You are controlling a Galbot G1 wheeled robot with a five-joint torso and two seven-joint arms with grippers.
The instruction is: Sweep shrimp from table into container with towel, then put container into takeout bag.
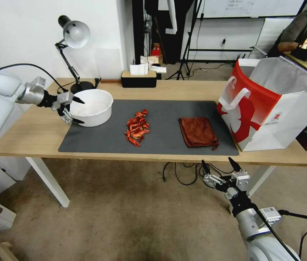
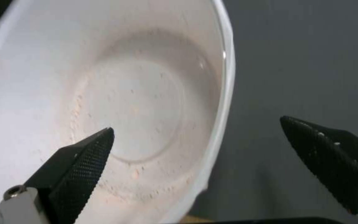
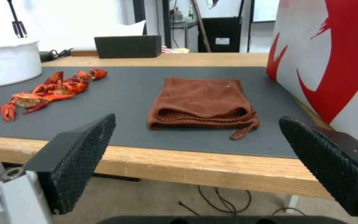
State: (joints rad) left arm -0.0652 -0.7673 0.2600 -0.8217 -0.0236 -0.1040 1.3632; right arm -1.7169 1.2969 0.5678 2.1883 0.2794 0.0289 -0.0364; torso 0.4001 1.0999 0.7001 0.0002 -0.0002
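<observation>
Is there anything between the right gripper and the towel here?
Nothing visible. The right gripper hangs open a little above and in front of the table edge; the towel lies flat on the grey mat just beyond, with bare mat and table edge between. The shrimp sit off to the side.

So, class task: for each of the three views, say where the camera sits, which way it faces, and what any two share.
Head view: high, looking down over the table; both arms show.
Left wrist view: behind the open left gripper, straddling the container rim.
Right wrist view: behind the open right gripper, just above table height, facing the towel.
Head and right wrist views share shrimp, towel, takeout bag.
</observation>
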